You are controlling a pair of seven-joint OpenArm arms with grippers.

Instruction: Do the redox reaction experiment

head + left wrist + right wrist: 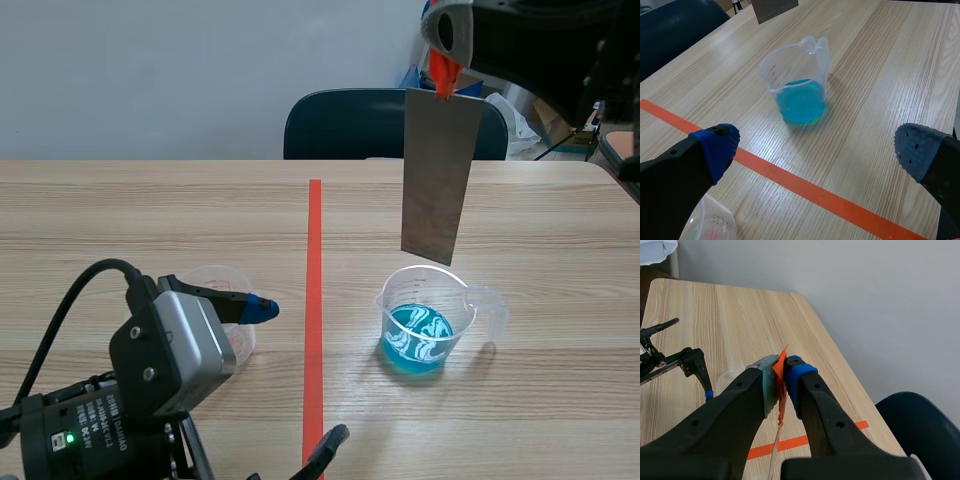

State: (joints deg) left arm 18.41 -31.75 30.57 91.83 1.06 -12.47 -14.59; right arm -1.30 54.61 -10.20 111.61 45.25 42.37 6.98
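A grey metal sheet (436, 175) hangs upright above a clear beaker (425, 322) holding blue liquid (418, 337). Its lower edge sits just over the beaker's rim. An orange tab (441, 75) tops the sheet, and my right gripper (443, 62) is shut on that tab, raised at the upper right. The right wrist view shows the tab (781, 377) pinched between the pads, the sheet edge (774, 452) hanging below. My left gripper (815, 150) stands open low at the left; the beaker (797, 80) lies ahead of its fingers.
A second clear beaker (222, 300) stands beside the left gripper, partly hidden by it, also seen under the left finger (710, 222). An orange tape line (314, 300) runs down the table's middle. A dark blue chair (350, 125) stands beyond the far edge.
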